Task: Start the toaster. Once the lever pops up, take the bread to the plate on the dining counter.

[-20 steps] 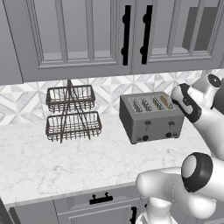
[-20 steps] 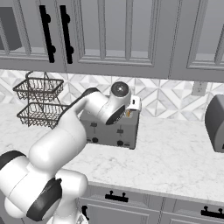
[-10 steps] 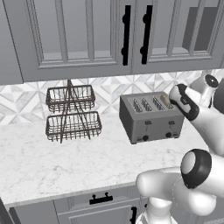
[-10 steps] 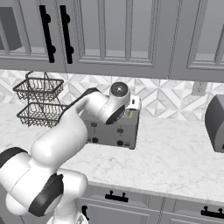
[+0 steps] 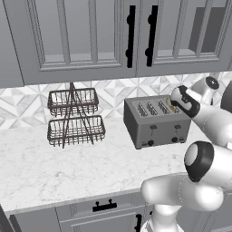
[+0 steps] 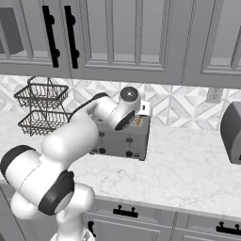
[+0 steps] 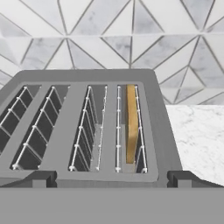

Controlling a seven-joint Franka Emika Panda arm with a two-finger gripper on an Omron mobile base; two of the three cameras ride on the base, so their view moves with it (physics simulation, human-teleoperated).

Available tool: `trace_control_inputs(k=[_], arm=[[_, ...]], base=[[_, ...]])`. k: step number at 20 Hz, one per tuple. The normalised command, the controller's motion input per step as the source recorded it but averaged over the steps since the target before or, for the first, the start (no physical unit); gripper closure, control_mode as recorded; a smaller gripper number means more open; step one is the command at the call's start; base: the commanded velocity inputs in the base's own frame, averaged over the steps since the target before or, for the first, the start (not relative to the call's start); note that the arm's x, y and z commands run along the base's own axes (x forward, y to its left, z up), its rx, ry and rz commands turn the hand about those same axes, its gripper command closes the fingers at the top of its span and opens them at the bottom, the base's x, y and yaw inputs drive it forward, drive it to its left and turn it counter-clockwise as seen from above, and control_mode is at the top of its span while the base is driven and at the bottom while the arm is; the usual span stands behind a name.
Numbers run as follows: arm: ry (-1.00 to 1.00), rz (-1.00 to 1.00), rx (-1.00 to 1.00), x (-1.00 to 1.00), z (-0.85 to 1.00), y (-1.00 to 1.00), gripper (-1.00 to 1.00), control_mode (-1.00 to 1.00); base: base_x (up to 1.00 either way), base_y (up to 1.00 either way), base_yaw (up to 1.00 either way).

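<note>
Hand view — bread (image 7: 131, 124) in toaster (image 7: 87, 131) slot, between spread fingers (image 7: 40, 178).

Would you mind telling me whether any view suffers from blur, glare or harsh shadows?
Hand view: sharp and evenly lit, the bread clear in the toaster slot. Left base view: flat render lighting, no shadow under the wire basket, no glare. Right base view: crisp, though the arm covers much of the toaster.
</note>
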Motion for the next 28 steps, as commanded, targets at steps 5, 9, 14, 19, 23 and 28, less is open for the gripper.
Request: trace_control_inputs(k=[5,9,14,19,23,28], arm=[[0.00,-0.01,0.00,0.03,-0.24,0.00,-1.00,-1.00],[0.00,0.00,0.00,0.00,-0.18,0.00,-1.00,-1.00],[0.00,0.00,0.00,0.09,-0.08,-0.05,-1.00,-1.00],[0.00,0.00,0.00,0.17,0.00,-0.12,-1.00,-1.00],[0.00,0.00,0.00,0.16,0.00,-0.04,-1.00,-1.00],[0.00,0.00,0.00,0.04,0.00,0.00,-1.00,-1.00]], base=[[0.00,0.00,0.00],[0.00,0.00,0.00],[0.00,0.00,0.00],[0.00,0.00,0.00],[0.00,0.00,0.00],[0.00,0.00,0.00]])
